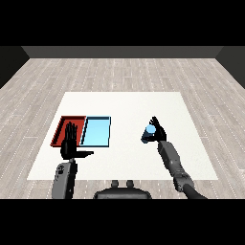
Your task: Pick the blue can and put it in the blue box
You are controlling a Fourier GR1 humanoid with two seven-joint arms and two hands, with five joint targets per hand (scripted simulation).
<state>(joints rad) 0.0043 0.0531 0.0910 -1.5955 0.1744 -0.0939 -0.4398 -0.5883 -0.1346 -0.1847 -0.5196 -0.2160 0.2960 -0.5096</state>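
A blue can is held tilted above the table, right of centre, and my right hand is curled round it from the right. The light blue tray lies to the left of the can, with bare table between them. It holds nothing. My left hand is raised with straight fingers and thumb out, in front of the red tray's near edge and just left of the blue tray.
The red tray lies against the blue tray's left side, partly hidden by my left hand. The white table extends far behind both trays and to the right of my right arm.
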